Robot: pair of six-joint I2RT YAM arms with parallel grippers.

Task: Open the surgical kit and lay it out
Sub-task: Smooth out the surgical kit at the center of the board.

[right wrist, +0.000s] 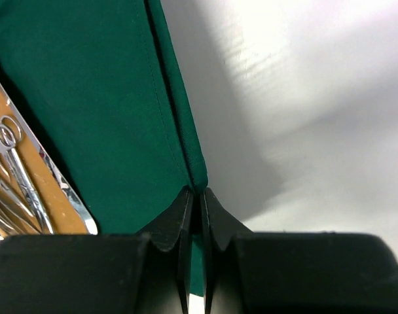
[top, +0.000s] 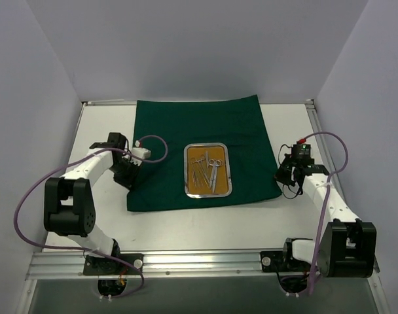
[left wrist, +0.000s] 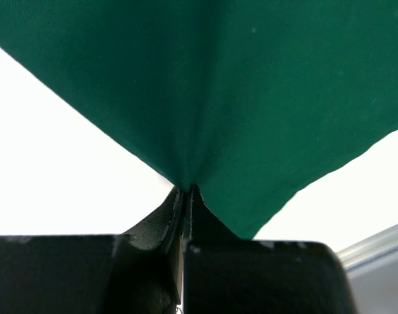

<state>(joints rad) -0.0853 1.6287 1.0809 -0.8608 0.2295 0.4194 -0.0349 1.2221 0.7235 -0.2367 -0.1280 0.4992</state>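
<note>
The dark green drape (top: 166,124) lies spread flat mid-frame on the white tabletop (top: 205,222). On it sits the steel tray (top: 186,171), long axis running top to bottom, with the instruments (top: 209,169) lengthwise inside. The left hand (left wrist: 186,191), held low, is pinched on the drape's left edge. The right hand (right wrist: 198,191) is clamped on the right hem.

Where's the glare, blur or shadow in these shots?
Left wrist: the table is blown out white, the left hand blurred up close. Right wrist: a soft shadow lies on the table beside the drape. Top external: even light, glints on the tray.
</note>
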